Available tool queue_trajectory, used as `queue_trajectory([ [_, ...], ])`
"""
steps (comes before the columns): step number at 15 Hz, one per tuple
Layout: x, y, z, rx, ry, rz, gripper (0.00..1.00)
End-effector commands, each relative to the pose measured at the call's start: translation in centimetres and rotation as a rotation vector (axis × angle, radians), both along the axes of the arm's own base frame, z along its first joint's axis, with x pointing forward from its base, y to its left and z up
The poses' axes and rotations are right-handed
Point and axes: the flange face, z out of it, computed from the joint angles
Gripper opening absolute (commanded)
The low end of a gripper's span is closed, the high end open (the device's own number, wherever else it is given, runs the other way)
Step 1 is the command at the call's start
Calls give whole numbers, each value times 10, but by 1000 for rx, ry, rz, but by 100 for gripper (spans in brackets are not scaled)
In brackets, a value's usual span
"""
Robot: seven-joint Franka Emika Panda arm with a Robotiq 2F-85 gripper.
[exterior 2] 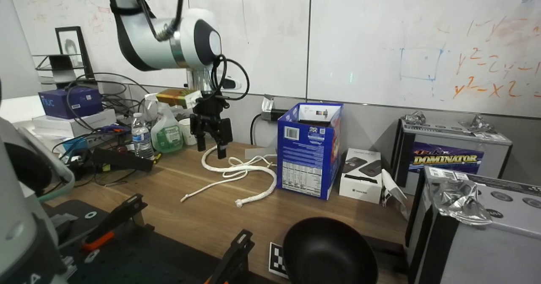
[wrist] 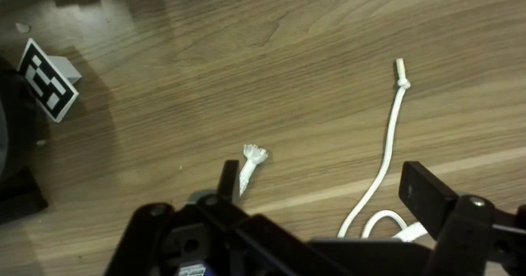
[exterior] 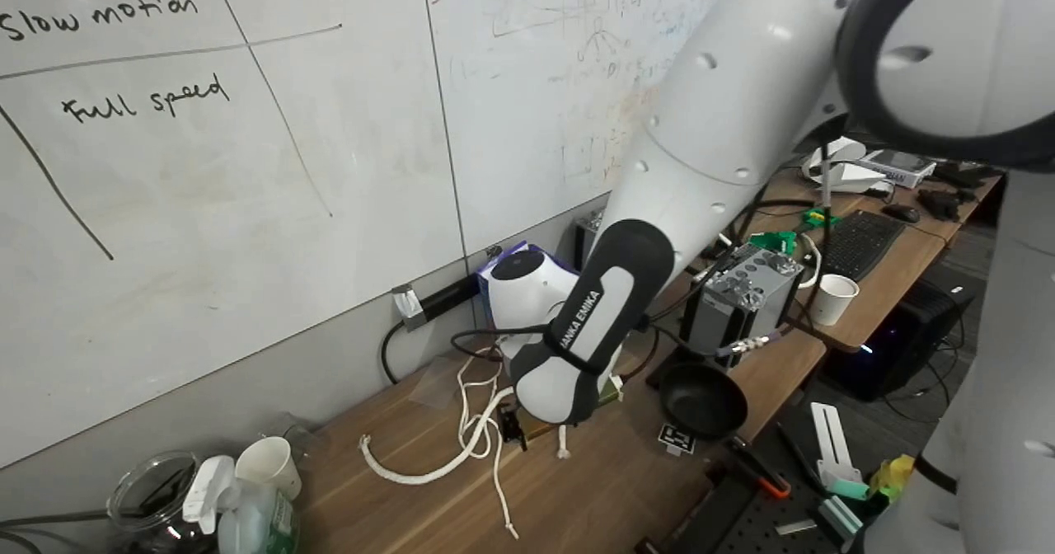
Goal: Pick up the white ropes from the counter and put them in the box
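White ropes lie loosely looped on the brown counter [exterior 2: 169, 208]: a thick rope [exterior 2: 258, 197] in a wide curve and thinner cord [exterior 2: 203, 189] tangled with it. Above them in an exterior view hangs my gripper [exterior 2: 211, 149], pointing down, jaws apart. The wrist view shows the gripper [wrist: 320, 167] open with nothing gripped; thin cord [wrist: 388, 140] runs below between the fingers, and a frayed thick rope end [wrist: 254, 155] shows by the left finger. The blue box [exterior 2: 301, 157] stands upright, open at the top, beside the ropes; the arm mostly covers the box [exterior: 484, 294] in an exterior view.
A white phone carton [exterior 2: 361, 187] stands right beside the box. A black pan [exterior 2: 329, 250] and a marker tag [exterior 2: 277, 259] are nearer the front. Large grey batteries [exterior 2: 469, 233] stand at the right, a spray bottle [exterior 2: 168, 134] at the back left; a whiteboard [exterior 2: 279, 34] rises behind.
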Motion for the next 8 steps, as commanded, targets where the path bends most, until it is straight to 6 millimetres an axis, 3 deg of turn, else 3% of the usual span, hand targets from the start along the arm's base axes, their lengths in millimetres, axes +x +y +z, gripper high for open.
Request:
queue_trajectory([
  [1, 41, 29, -37, -29, 57, -189, 100],
  [5, 66, 48, -66, 23, 90, -373, 100],
  [8, 81, 50, -77, 63, 32, -445, 100],
])
